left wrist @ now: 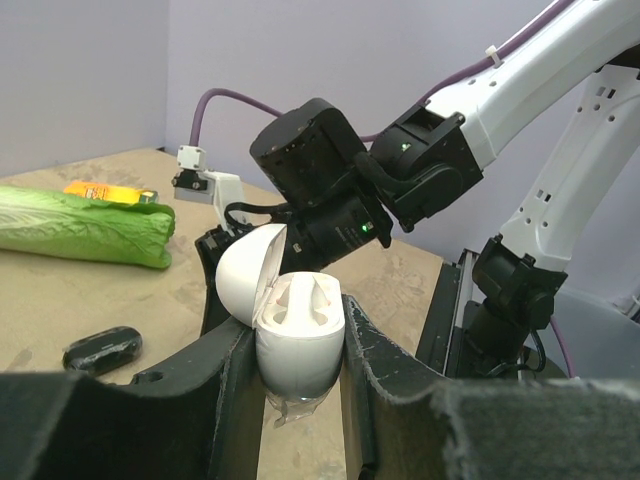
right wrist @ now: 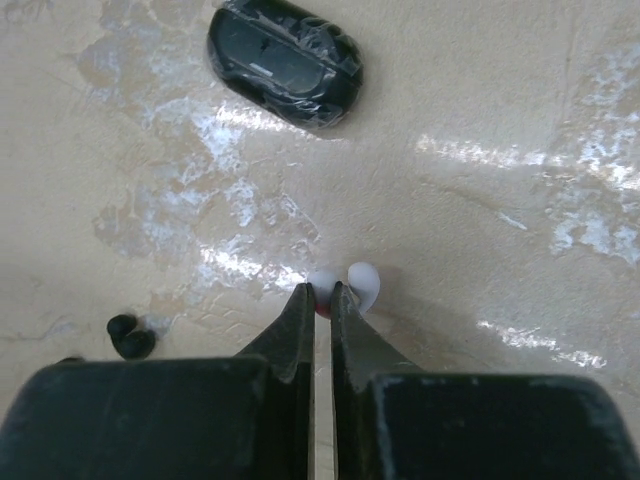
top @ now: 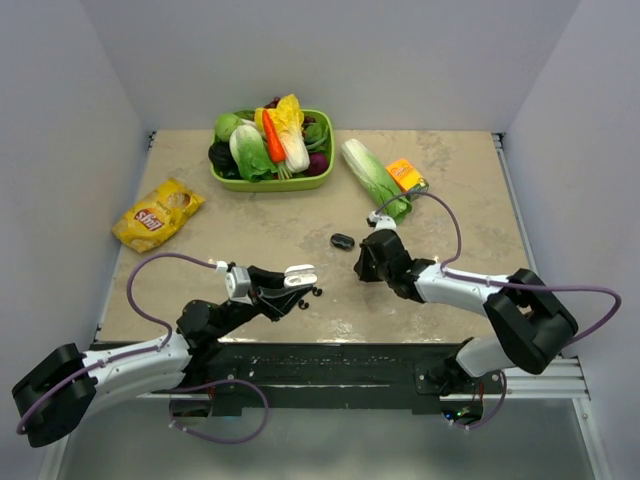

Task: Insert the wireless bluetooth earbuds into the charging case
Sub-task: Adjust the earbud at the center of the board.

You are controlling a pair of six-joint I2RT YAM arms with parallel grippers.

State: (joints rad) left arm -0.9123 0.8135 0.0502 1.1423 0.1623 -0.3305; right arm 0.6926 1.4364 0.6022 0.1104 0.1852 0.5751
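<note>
My left gripper (left wrist: 298,325) is shut on the white charging case (left wrist: 296,360), which stands upright with its lid (left wrist: 243,270) swung open and its two sockets showing. From above, the case (top: 300,274) sits at the left gripper's (top: 292,284) tip. My right gripper (right wrist: 322,292) is down at the table, shut and empty, just short of one white earbud (right wrist: 322,279). A second white earbud (right wrist: 365,283) lies against the outside of its right finger. Two black earbuds (right wrist: 130,338) lie on the table to the left. From above, the right gripper (top: 362,268) is right of the case.
A black case (right wrist: 283,62) wrapped in film lies just beyond the right gripper, also visible from above (top: 342,240). Further back are a green basket (top: 262,184) of vegetables, a cabbage (top: 375,178), an orange packet (top: 405,174) and a chips bag (top: 157,213).
</note>
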